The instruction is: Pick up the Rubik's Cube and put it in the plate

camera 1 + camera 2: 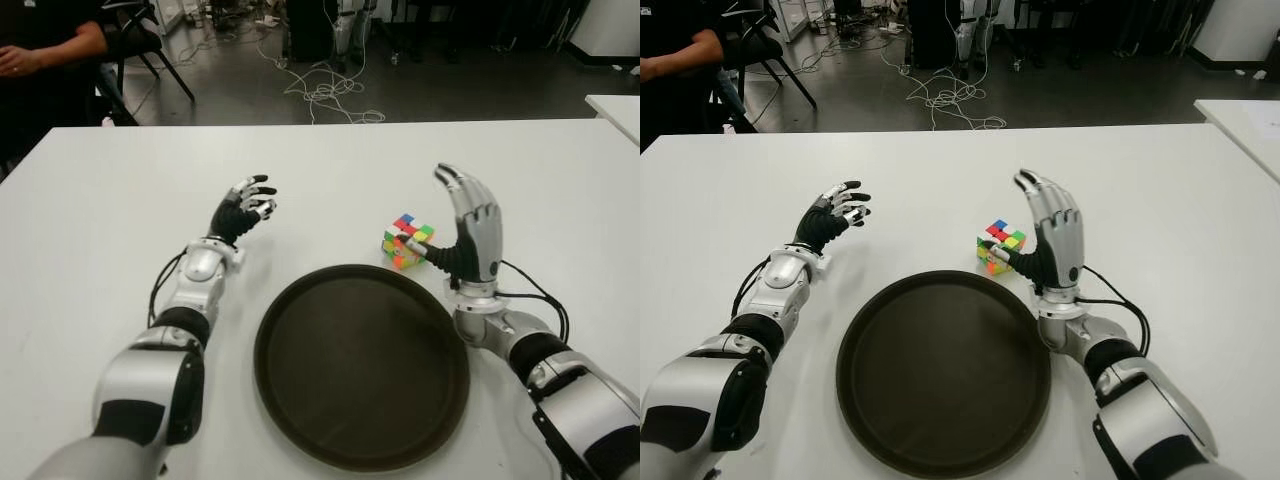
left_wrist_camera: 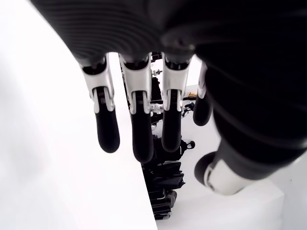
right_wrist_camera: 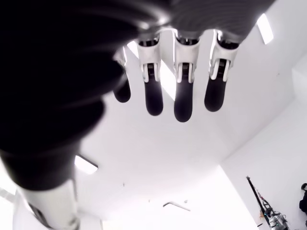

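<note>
On the white surface (image 1: 330,170), the multicoloured plastic Rubik's Cube (image 1: 406,241) at centre-right, just beside the spread, empty right hand (image 1: 470,235), looks light and rigid: pinch opposite flat faces.

Even, bright overhead light falls on the white desk (image 1: 330,170), which reads almost shadowless; only faint soft shadows sit under the forearms and around the dark plate (image 1: 362,365), whose surface carries a dull sheen. The floor behind the desk is much dimmer. In the right wrist view, ceiling light panels (image 3: 264,28) show as blown-out white strips, and the near palm is a dark, unfocused mass. The left wrist view is similar: the desk is washed out to plain white, the close fingers (image 2: 107,125) soft-edged and blurred.
</note>
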Robot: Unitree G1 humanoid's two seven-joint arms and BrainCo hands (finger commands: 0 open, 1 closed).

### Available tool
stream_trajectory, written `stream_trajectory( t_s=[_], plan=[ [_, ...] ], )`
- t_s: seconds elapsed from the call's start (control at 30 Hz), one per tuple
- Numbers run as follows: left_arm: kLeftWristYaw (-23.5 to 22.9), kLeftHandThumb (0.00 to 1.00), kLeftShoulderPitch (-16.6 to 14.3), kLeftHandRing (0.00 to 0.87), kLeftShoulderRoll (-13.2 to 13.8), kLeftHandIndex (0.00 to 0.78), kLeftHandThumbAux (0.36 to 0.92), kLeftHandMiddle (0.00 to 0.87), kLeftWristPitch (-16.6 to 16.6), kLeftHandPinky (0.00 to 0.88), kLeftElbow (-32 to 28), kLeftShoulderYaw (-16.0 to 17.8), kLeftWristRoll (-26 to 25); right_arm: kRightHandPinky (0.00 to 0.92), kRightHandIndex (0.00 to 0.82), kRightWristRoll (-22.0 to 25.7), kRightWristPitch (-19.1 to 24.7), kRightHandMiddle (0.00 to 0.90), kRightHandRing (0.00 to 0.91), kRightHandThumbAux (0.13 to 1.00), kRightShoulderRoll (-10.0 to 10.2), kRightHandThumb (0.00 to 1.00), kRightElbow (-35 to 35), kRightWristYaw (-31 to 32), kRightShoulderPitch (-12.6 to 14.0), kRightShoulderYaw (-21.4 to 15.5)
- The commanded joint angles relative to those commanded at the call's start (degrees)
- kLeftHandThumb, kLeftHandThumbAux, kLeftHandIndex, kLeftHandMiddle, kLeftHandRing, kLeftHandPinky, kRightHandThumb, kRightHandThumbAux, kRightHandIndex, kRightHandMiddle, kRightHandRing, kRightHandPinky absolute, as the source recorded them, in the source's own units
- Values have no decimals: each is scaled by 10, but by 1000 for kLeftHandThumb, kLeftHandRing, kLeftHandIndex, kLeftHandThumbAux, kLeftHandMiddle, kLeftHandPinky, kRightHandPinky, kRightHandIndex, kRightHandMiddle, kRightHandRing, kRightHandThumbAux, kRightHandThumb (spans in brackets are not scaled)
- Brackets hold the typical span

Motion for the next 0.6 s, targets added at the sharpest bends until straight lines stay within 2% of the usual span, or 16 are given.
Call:
stream_trajectory(
  t_s=[0.33, 0.6],
  plan=[
    [4, 288, 0, 308, 1, 181, 750, 278, -2, 343, -1, -5, 5, 252, 158, 13, -4, 219, 223, 801, 0, 0, 14, 46, 2, 0],
    [-3, 328, -1, 311, 1, 182, 750, 277, -2, 351, 0, -1, -1, 247, 149, 15, -4, 219, 220, 810, 2, 0, 18, 55, 1, 0]
  ],
)
